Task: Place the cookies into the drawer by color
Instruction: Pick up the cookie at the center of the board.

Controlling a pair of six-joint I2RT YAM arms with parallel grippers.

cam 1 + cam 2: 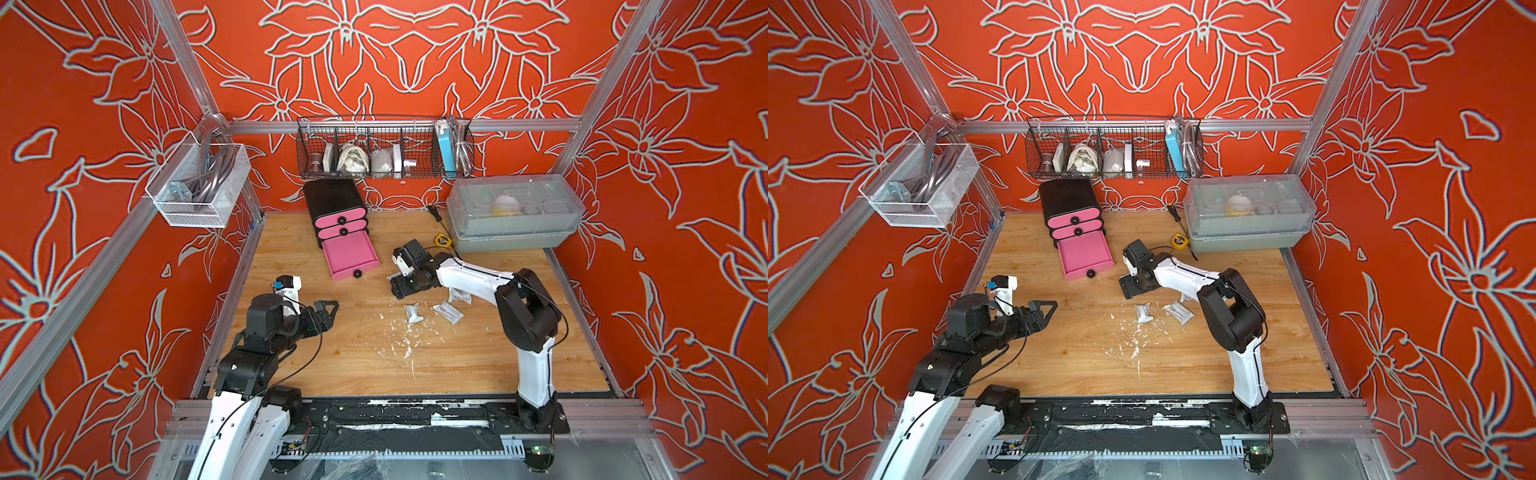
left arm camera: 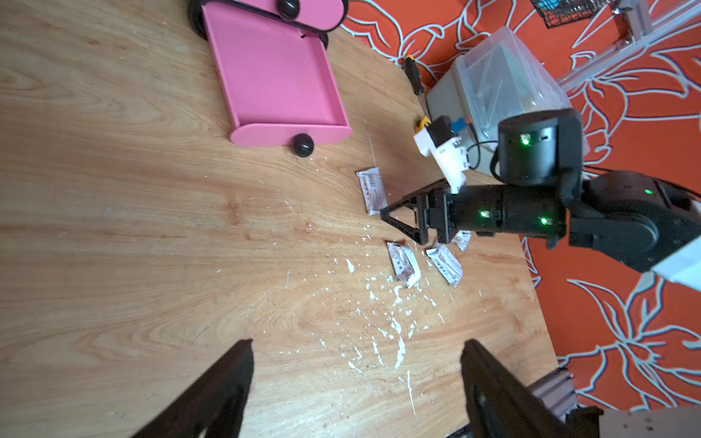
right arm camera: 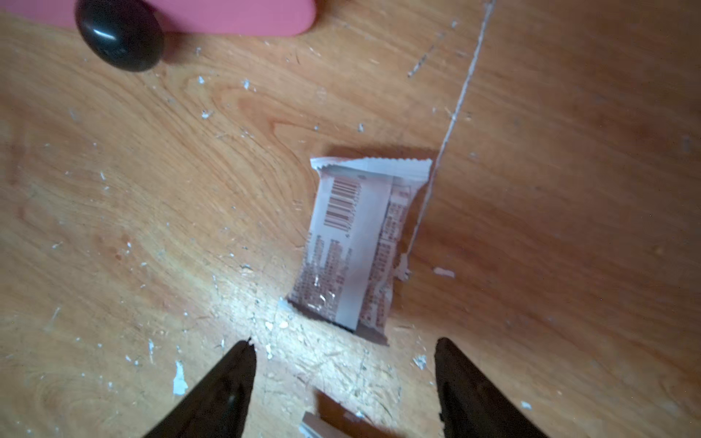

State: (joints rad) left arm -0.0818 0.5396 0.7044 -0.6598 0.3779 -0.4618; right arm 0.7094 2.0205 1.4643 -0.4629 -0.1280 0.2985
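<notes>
My left claw [image 2: 358, 343] fills the foreground of its wrist view, fingers spread wide above the wooden table [image 2: 113, 246], gripping nothing. In both top views it hangs at the table's left side.

My right claw [image 3: 343, 343] is wide too, tips aimed down at the table. A white cookie packet [image 3: 360, 246] lies flat, barcode up, just beyond the tips, and nothing sits between the fingers. That packet rests on the wood near the knob [image 3: 119, 34] of the bottom drawer [image 1: 349, 253]. The drawer is pulled well out of the black chest [image 1: 334, 199] at the back of the table, its pink inside showing. The top drawer [image 1: 328, 222] and middle drawer [image 1: 344, 231] are shut.

Three more white packets lie on the table right of centre. A second packet [image 1: 412, 312] has a third packet [image 1: 448, 311] just beside it, and a fourth packet [image 1: 459, 296] is partly under my right arm [image 1: 469, 278]. White flecks [image 1: 407, 345] litter the wood in front of them.

Behind, a yellow tape measure [image 1: 441, 240] lies just beside a grey lidded box [image 1: 515, 212], with a screwdriver [image 1: 434, 212] near the box's left end.
</notes>
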